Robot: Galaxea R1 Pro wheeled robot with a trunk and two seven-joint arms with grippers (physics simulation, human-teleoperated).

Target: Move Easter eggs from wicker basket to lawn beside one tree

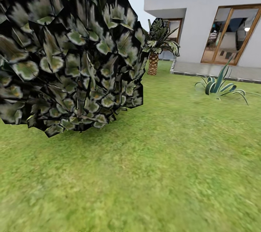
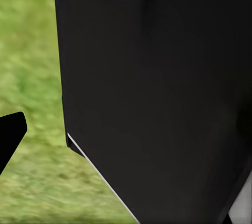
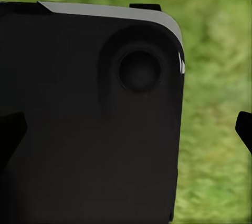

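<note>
Behind: white house with wood-framed glass door (image 1: 232, 34), grey paved strip (image 1: 217, 70) before it, small palm with scaly brown trunk (image 1: 154, 61), spiky blue-green plant (image 1: 217, 85). In front and all around: wide lawn of short mottled green grass (image 1: 163, 170). At the left of the head view, very near: big dark mass of angular blackish leaves mottled green-white (image 1: 69, 54), reaching almost down to the grass, no trunk visible under it.

Possible trouble from here, as a judgement:
- Taking this dark leaf mass for the chosen tree although it may be only a trunkless bush, or taking the palm instead; result, eggs laid at a wrong place.
- Rolling the base into the leaves, being so close to them.
- Swinging an arm out carelessly, since both wrist views look onto a black robot body panel (image 3: 79, 129) close to the fingers.

Right claw (image 3: 126, 129): black fingertips (image 3: 10, 134) wide apart at both picture edges, nothing held between. Left claw (image 2: 126, 145): only one fingertip (image 2: 10, 137) seen against grass, so cannot tell if apart or together.

Lawn directly beyond both claws. Place of the three Easter eggs and the wicker basket relative to either claw: cannot tell here.
</note>
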